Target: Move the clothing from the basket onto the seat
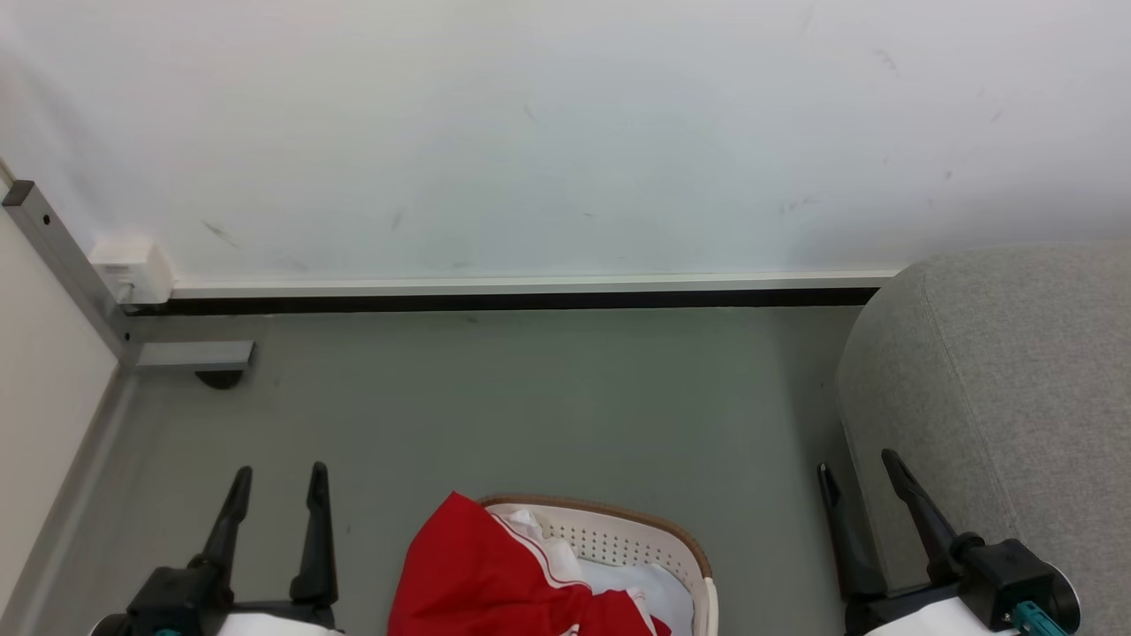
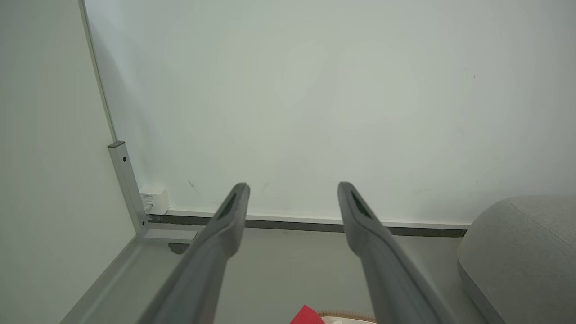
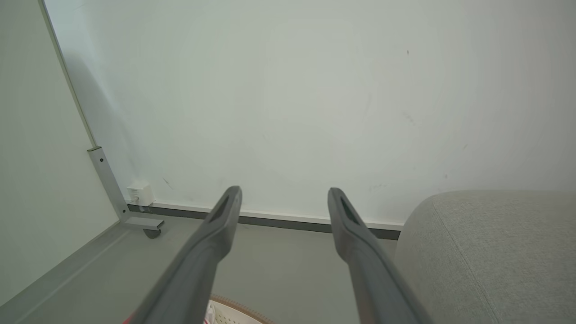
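While both sets of jaws hang over the floor (image 1: pixel 530 397), nothing is in hand yet. The left jaws stand wide apart and empty. The clothing (image 1: pixel 482 574) lies just to their right, below their tips, heaped red and white in the basket (image 1: pixel 618 534) and covering its left rim. The basket sits between the two sets of jaws.

A pinch on one loose fold would likely trail the rest over the rim, tipping the light basket or dropping cloth on the floor. The white piece under the red could be left behind.

The right jaws are also wide apart and hold nothing. The seat (image 1: pixel 998 397) rises just to their right, so a careless swing could knock their outer finger against its rounded edge.
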`<state>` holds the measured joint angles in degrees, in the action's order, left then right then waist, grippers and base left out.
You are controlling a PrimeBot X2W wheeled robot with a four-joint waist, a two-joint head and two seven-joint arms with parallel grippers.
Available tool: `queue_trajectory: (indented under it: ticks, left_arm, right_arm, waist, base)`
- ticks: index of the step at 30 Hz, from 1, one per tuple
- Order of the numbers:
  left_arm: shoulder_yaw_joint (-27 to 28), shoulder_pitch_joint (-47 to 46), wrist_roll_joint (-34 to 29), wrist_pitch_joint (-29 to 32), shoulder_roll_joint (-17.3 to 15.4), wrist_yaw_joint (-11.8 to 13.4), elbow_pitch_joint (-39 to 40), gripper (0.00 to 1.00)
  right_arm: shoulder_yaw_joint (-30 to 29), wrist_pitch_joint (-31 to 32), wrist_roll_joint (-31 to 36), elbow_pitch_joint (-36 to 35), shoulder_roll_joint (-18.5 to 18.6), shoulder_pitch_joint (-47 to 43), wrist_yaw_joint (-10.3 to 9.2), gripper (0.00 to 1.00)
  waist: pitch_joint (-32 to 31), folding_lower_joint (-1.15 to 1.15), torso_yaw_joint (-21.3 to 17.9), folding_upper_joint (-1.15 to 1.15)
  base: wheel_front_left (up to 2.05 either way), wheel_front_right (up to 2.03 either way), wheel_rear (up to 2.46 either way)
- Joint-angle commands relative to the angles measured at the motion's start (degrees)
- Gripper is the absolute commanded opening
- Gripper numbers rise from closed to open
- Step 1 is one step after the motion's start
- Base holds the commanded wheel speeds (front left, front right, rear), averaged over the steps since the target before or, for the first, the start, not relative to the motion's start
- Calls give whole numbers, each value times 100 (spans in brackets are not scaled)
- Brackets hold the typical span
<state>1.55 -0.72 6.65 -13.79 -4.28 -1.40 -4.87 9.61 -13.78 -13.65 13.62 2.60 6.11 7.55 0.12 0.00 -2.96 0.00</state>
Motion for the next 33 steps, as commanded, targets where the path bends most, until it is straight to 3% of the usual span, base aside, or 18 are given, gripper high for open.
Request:
queue_trajectory:
  ticks: [1, 11, 33]
  left_arm:
    - [21, 59, -175, -58, -25, 2, 39, 100]
    - [32, 86, -560, -142, -4, 0, 63, 100]
    - [115, 74, -500, -139, 41, -29, 25, 100]
  right_arm:
    - [21, -60, 109, -2, 47, 87, -11, 100]
    - [85, -145, 431, -10, 49, 80, -12, 100]
    - [72, -138, 330, 1, 47, 84, -12, 100]
  waist:
    - [-1, 0, -4, 0]
    - [2, 0, -24, 0]
    - [-2, 0, -56, 0]
  base:
    - [0, 0, 0]
    - [0, 0, 0]
    - [0, 0, 0]
